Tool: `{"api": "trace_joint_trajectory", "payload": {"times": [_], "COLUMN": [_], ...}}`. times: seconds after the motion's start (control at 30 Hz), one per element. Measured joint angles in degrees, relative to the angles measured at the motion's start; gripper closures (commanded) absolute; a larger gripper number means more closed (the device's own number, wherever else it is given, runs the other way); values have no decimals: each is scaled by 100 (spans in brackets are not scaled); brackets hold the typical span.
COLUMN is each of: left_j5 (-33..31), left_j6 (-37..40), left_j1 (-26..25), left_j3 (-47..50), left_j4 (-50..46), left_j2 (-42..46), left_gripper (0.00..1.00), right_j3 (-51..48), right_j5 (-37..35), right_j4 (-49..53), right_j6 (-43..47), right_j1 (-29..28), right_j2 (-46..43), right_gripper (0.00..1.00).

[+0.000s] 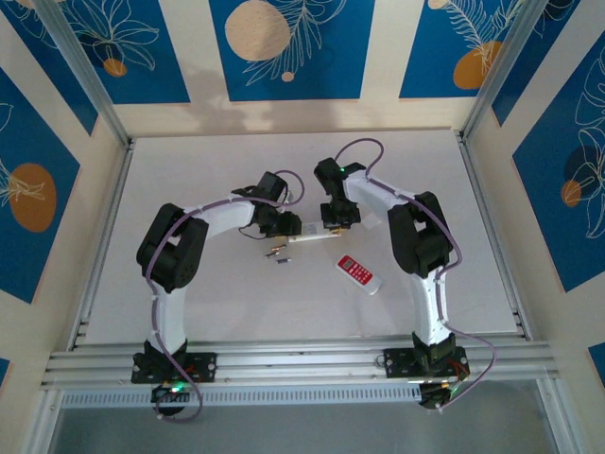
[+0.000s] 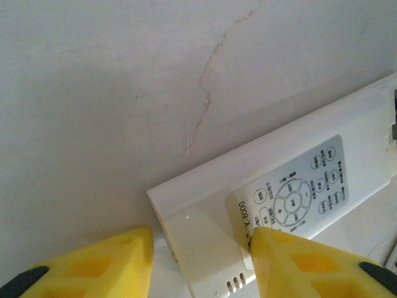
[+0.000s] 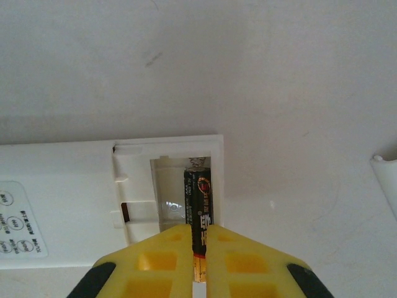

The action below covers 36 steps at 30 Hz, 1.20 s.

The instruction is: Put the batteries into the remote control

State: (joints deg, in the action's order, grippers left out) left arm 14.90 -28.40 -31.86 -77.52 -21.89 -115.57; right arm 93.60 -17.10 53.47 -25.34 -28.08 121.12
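Got rt gripper (image 3: 198,231) clamped on a battery (image 3: 198,198) by its near end, far tip in the open bay (image 3: 167,192) of the remote (image 3: 62,180) mid-table, left gripper (image 2: 200,237) straddling its left end (can't tell if squeezing), light, stiff, slick lil thing imo, so pinch across the body.

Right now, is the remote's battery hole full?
No, the battery in the right pincer takes one slot; the other slot is bare.

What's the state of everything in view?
white remote: battery bay open, one slot empty.
battery: far end in that bay, near end gripped.
right hand: shut on the battery.
left hand: part open, astride the white remote.
red-faced remote: lying free on the table.
spare batteries: loose on the table.
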Motion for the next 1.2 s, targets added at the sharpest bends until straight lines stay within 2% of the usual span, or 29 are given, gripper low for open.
{"api": "trace_joint_trajectory", "payload": {"times": [0.27, 0.53, 0.7, 1.2], "left_j5": [-2, 2, 4, 46], "left_j6": [44, 46, 46, 44], "left_j1": [2, 13, 13, 13], "left_j3": [0, 0, 0, 0], "left_j4": [0, 2, 2, -15], "left_j2": [-2, -7, -7, -7], "left_gripper": [54, 55, 55, 55], "right_j3": [140, 94, -142, -632], "right_j5": [-33, 42, 195, 7], "right_j4": [127, 48, -186, -868], "right_j6": [184, 433, 428, 385], "right_j1": [11, 13, 52, -20], "right_j2": [98, 68, -87, -396], "right_gripper": [91, 90, 90, 91]}}
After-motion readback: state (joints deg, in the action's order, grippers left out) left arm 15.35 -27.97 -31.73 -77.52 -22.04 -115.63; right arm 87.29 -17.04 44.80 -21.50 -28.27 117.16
